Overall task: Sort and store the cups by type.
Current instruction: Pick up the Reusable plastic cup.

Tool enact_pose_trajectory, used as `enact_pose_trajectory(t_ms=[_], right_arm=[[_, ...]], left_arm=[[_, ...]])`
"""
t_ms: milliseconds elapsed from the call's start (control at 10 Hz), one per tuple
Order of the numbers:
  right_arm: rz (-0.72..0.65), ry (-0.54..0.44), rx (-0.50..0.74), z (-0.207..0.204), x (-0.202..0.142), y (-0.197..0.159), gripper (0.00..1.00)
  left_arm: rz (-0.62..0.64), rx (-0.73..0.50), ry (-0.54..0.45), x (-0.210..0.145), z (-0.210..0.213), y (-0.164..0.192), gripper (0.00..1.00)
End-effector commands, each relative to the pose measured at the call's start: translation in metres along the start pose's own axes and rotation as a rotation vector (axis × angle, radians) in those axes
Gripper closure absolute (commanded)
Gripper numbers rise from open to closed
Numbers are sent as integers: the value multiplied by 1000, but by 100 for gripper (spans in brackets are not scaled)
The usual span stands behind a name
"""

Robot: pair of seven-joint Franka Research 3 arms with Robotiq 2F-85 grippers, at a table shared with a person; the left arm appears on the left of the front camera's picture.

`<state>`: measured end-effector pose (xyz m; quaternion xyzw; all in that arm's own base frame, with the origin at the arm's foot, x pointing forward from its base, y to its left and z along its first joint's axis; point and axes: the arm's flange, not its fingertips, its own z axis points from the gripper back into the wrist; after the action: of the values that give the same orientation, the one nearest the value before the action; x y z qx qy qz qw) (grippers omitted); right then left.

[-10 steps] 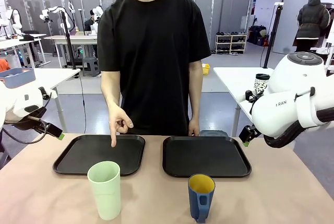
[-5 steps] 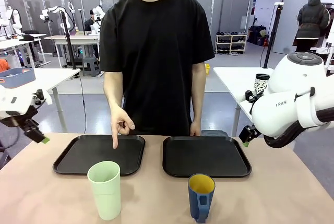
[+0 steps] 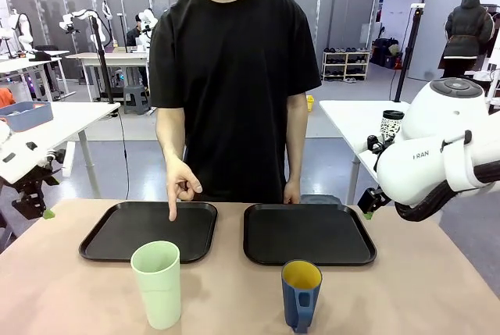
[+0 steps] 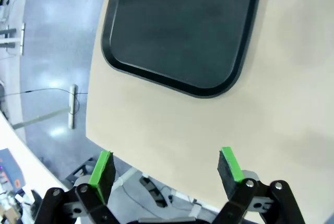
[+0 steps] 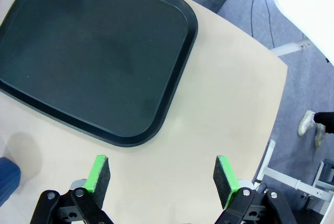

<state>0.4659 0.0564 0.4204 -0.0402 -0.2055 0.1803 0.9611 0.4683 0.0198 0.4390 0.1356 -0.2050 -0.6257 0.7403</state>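
Green tumbler (image 3: 156, 284), blue mug (image 3: 301, 296) — upright on table (image 3: 234, 304).

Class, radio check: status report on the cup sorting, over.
Left gripper, right gripper: jaws open, empty. Green tumbler, blue mug upright on table. Person's hand points at left tray.

The only print that can be read is the dark lettering "RAN", the visible part of a longer word, on the white shell of the right arm (image 3: 437, 165), at about three o'clock in the front view.
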Motion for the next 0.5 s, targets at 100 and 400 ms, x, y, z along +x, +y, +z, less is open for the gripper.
enact_pose_trajectory(t_ms=[100,400], right_arm=[[-2,0,2,-1,0,0,0],[-2,0,2,-1,0,0,0]], left_arm=[[40,4,-10,-2,1,1,0],[40,4,-10,-2,1,1,0]])
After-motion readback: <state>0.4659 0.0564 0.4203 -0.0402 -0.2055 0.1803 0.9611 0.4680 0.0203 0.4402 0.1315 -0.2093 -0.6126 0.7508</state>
